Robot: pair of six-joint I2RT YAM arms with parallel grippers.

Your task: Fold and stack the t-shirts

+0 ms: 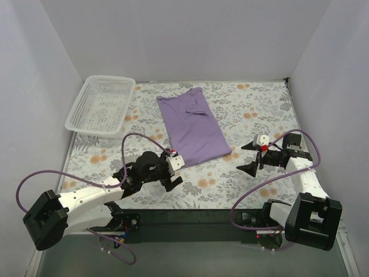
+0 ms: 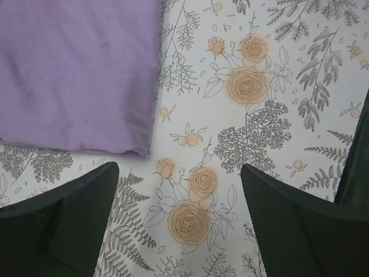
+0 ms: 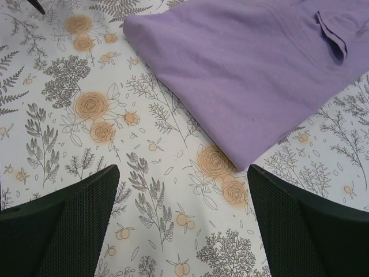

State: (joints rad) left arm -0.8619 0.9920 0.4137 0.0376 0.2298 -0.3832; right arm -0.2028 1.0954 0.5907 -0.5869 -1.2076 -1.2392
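One purple t-shirt (image 1: 193, 127) is lying flat in the middle of the flowery worktop (image 1: 253, 104). It is looking half done: the sides seem to be folded in already, so it is making a long shape, with a bit of sleeve showing near the top. I am thinking it is waiting for one more fold across. Nothing is getting stacked yet, and only this one shirt is showing.

The left hand (image 1: 172, 171) is hanging open just by the shirt's near left corner, holding nothing. The right hand (image 1: 253, 157) is open too, hanging beside the near right corner, not touching it.

A white basket (image 1: 76, 103) is sitting at the far left.

No words, labels or brand names are showing anywhere.
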